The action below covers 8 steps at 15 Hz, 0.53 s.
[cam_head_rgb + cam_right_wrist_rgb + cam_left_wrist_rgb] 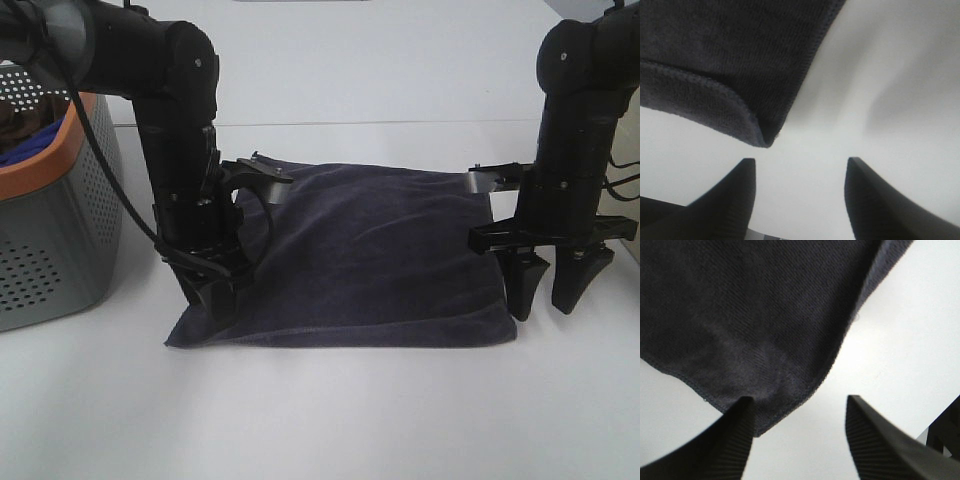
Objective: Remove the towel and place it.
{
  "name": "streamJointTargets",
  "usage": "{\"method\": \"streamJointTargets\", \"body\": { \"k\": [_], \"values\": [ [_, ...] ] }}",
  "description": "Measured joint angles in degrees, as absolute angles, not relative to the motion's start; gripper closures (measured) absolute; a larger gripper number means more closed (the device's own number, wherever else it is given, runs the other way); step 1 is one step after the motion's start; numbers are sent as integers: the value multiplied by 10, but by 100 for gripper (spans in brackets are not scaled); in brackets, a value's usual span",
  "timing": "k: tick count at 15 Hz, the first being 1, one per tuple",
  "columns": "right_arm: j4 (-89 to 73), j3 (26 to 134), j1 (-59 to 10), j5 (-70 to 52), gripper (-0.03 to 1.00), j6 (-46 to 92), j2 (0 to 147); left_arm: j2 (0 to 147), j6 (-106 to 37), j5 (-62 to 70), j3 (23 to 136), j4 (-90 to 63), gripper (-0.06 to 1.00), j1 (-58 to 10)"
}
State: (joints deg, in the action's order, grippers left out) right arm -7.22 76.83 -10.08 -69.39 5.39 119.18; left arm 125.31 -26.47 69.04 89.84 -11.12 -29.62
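Note:
The dark navy-purple towel (370, 255) lies flat on the white table, its near edge doubled over. My left gripper (222, 300) stands at the towel's near left corner, pointing down. In the left wrist view its jaws (800, 401) are open, and the towel (755, 315) corner touches one fingertip (742, 412) without being clamped. At the near right corner my right gripper (550, 295) hangs just off the cloth's edge. The right wrist view shows that gripper (800, 162) open over bare table, with the towel (715, 60) corner a little ahead of the fingers.
A grey perforated basket (60, 250) with an orange rim stands at the far left, holding blue and brownish cloth. Small metallic pieces (487, 181) show on my two wrists. White table (330, 420) surrounds the towel.

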Motion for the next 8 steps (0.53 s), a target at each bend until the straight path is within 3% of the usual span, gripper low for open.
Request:
{"method": "streamJointTargets", "body": {
  "k": [2,8],
  "values": [
    [-78,768,-101,-694,47,52,1163,1253,-250,690,898,-110,19,-296],
    [-77,779,-101,-695,35,-5,1065,1253,-171,693,939,-99,15,-296]
  ]
}}
